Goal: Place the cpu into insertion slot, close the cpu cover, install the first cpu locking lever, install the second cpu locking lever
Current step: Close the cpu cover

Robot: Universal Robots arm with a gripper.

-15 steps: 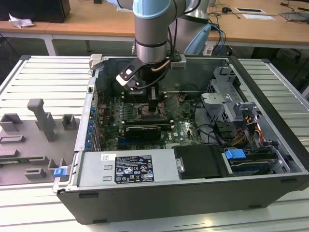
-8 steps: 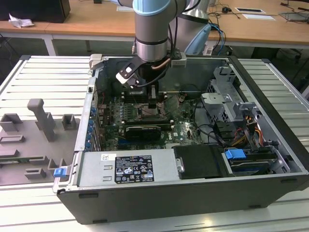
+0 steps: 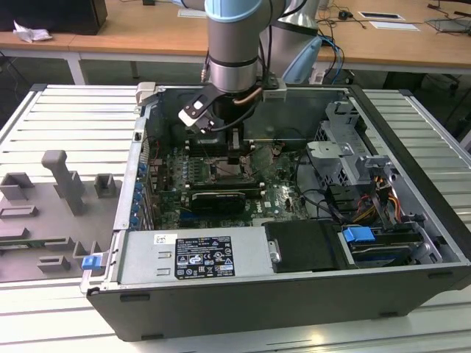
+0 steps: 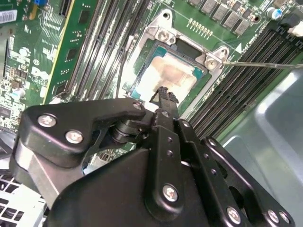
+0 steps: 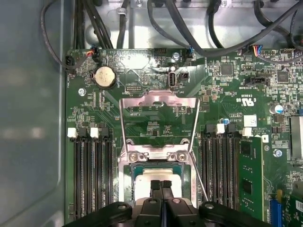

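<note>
Wooden desks (image 3: 147,29) run along the back of the room. Up front there's a ribbed pale metal table (image 3: 73,125) with a big open dark grey tower computer case (image 3: 294,301) lying on its side. A few grey blocky fixtures (image 3: 62,184) sit on the table toward the exterior view's left.

The silver and light-blue robot arm (image 3: 234,44) comes straight down into the case, so its black gripper (image 3: 235,159) hangs over the green motherboard (image 3: 283,198), just behind the long black graphics card (image 3: 217,198).

In both wrist views the small pale silver square cpu (image 4: 173,75) (image 5: 142,177) is already lying flat inside the square metal-rimmed insertion slot (image 5: 124,182), with rows of black memory slots (image 5: 90,175) on either side.

The gripper (image 4: 163,92) (image 5: 161,183) has its two black fingers pressed together with nothing between them. The tips are right over the middle of the chip, but I honestly can't tell whether they're touching it or just above it.

The silver-grey metal cpu cover (image 5: 158,100), a frame with a big window, is flipped back off the socket, and you can see green board through the opening. So it isn't closed yet.

In the second wrist view a thin silver wire locking lever (image 4: 265,64) sticks out sideways from the socket corner across the memory slots.
</note>
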